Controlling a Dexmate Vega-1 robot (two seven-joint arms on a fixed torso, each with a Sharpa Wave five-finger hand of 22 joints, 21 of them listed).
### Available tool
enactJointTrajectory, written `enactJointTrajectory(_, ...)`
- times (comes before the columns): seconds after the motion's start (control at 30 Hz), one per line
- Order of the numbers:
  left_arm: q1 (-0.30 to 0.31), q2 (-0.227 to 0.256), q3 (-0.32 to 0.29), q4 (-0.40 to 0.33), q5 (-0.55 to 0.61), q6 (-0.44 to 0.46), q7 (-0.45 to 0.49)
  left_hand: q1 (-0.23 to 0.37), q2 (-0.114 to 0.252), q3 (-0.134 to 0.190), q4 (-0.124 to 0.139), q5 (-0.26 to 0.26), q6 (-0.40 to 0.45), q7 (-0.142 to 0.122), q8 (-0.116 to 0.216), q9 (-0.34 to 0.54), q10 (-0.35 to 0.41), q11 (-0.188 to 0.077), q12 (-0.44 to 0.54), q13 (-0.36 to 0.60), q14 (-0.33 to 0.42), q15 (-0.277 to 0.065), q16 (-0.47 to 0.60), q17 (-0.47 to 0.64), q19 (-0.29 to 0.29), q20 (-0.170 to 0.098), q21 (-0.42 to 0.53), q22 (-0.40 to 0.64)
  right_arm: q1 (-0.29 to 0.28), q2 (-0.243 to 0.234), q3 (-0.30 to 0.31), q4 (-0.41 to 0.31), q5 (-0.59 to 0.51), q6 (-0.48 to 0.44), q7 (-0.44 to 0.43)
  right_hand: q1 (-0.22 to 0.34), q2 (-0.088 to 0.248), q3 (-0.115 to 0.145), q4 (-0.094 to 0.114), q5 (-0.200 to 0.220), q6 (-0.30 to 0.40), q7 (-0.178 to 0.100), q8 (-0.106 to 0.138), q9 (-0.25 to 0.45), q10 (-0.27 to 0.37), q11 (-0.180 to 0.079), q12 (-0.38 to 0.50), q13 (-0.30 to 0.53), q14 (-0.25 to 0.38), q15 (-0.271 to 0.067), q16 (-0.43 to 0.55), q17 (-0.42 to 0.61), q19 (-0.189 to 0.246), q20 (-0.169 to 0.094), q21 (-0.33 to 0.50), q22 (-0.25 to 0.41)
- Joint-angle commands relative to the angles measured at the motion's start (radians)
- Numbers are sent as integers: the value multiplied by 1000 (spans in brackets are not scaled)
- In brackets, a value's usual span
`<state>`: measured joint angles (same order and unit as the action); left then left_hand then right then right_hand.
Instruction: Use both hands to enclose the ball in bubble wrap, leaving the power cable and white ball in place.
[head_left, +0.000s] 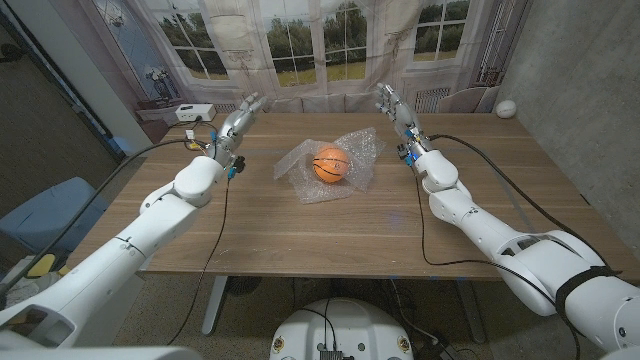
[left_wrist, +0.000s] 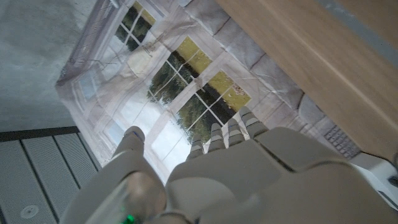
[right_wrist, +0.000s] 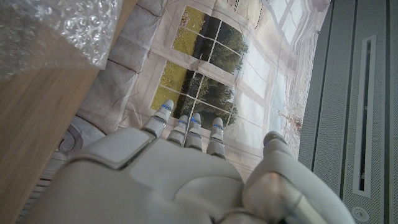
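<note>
Head view: the sheet of bubble wrap (head_left: 345, 158) lies crumpled near the middle of the wooden table (head_left: 300, 230), and the orange basketball (head_left: 331, 164) sits on it, the wrap's edges raised around the ball but not closed over it. A white ball (head_left: 506, 108) rests at the table's far right corner, well apart from the wrap. A black cable (head_left: 215, 250) runs from my left wrist across the table and over its near edge. My left hand (head_left: 238, 122) is raised at the far left of the table, fingers extended and slightly apart, holding nothing, well apart from the wrap. My right hand (head_left: 393, 105) is raised at the far right of the wrap, fingers extended and apart, holding nothing, not touching the wrap. Left wrist view: my left hand (left_wrist: 249, 168) points its fingers (left_wrist: 239, 127) toward the window-print backdrop (left_wrist: 180, 81), fingers lying close side by side, nothing in them. Right wrist view: my right hand (right_wrist: 168, 180) points at the same backdrop, fingers (right_wrist: 186, 127) slightly spread and free; a corner of bubble wrap (right_wrist: 56, 31) lies on the table near it.
</note>
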<state>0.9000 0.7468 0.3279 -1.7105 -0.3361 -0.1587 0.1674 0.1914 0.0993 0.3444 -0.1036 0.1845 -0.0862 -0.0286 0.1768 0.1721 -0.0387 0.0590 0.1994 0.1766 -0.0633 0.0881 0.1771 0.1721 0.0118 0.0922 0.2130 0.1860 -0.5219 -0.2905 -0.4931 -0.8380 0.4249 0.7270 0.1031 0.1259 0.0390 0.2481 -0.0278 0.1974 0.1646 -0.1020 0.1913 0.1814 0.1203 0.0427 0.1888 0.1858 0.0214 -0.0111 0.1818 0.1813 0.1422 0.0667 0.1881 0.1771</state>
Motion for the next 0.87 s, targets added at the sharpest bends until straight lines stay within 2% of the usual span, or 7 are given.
enactJointTrajectory(0.03,-89,-47,41,59,-7,-107,-108,5,6,3,1,5,-10,10,-4,1,-16,3,-4,4,-8,-1,-1,1,-14,1,-3,3,-51,-19,42,-23,14,22,-74,-2,-4,-7,0,7,1,0,1,1,5,3,5,3,11,2,9,2,9,-3,6,0)
enactJointTrajectory(0.1,-105,-64,53,78,-6,-99,-111,4,6,3,3,6,-18,18,-6,1,-17,8,-5,4,-11,-1,-1,1,-20,-1,-5,3,-45,-15,47,-3,26,29,-61,-2,-4,-7,0,8,-6,4,-2,1,4,3,5,3,12,2,10,2,10,-2,7,0)
enactJointTrajectory(0.2,-118,-73,65,79,4,-69,-103,1,8,2,5,6,-32,29,-8,1,-27,16,-8,4,-18,5,-2,1,-23,-1,-6,3,10,23,53,112,65,72,14,-2,-4,-7,-1,9,-8,7,-3,1,4,2,5,3,14,4,10,1,13,-2,8,0)
enactJointTrajectory(0.33,-99,-76,59,33,39,-26,-36,-2,8,2,6,6,-44,32,-9,1,-33,20,-10,4,-25,7,-3,2,-27,-2,-7,4,172,103,59,393,116,130,203,-2,-4,-8,-1,10,-10,8,-4,1,3,4,4,2,13,6,9,1,13,-2,8,0)
enactJointTrajectory(0.43,-71,-77,47,-8,45,12,12,-3,8,1,7,6,-47,31,-8,1,-36,19,-10,4,-25,9,-3,2,-29,2,-7,4,229,132,76,474,135,92,252,-3,-4,-9,-1,11,-14,7,-6,1,2,4,4,2,11,11,8,1,13,-2,8,0)
enactJointTrajectory(0.7,-102,-82,54,76,28,-52,-50,-7,9,0,9,6,-56,28,-7,1,-47,22,-13,4,-35,10,-4,1,-38,7,-10,4,206,130,45,442,63,177,170,-3,-3,-9,-2,12,-18,6,-6,1,2,9,4,2,8,11,7,0,11,-3,8,0)
enactJointTrajectory(0.87,-120,-103,56,144,-10,-95,-93,-10,8,-1,11,6,-66,35,-6,1,-56,24,-14,4,-39,11,-3,1,-41,9,-10,4,113,89,22,260,16,183,64,-2,-3,-9,-2,14,-19,6,-6,0,1,5,4,2,8,7,7,0,13,-5,9,0)
